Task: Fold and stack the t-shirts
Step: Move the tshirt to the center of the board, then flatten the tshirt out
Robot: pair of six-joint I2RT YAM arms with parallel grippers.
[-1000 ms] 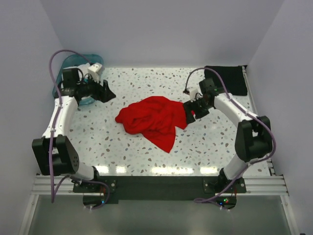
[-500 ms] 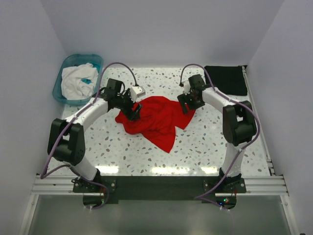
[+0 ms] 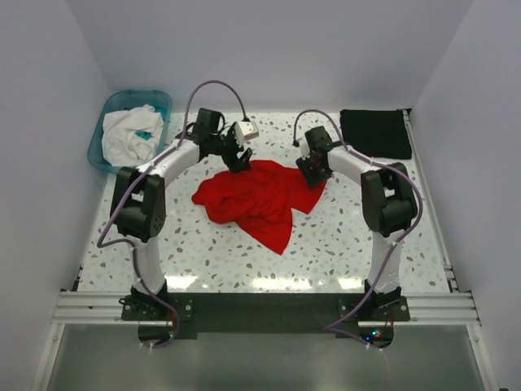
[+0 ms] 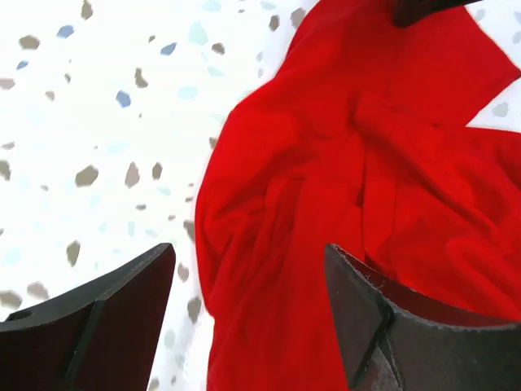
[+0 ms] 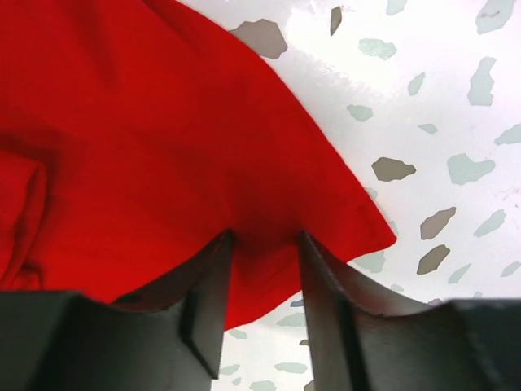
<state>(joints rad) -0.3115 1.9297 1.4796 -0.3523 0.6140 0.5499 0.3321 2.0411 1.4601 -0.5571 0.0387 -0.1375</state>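
The bright red t-shirt [image 3: 260, 199] lies crumpled in the middle of the table. The black t-shirt [image 3: 374, 133] is a flat folded rectangle at the back right. My left gripper [image 3: 238, 159] is open wide just over the red shirt's back edge; in the left wrist view the red shirt [image 4: 342, 187] fills the gap of the gripper [image 4: 248, 269]. My right gripper [image 3: 313, 173] is at the shirt's back right corner. In the right wrist view its gripper [image 5: 264, 269] has the jaws narrowed but apart, straddling the red shirt's edge [image 5: 163, 122].
A teal basin [image 3: 104, 122] holding a white cloth [image 3: 130, 134] stands at the back left. Speckled table [image 3: 366, 228] shows around the shirt. White walls close in on three sides.
My left arm swung from the basin to the red shirt, then up to its back edge. My right gripper moved from the shirt's right side to its back right corner.
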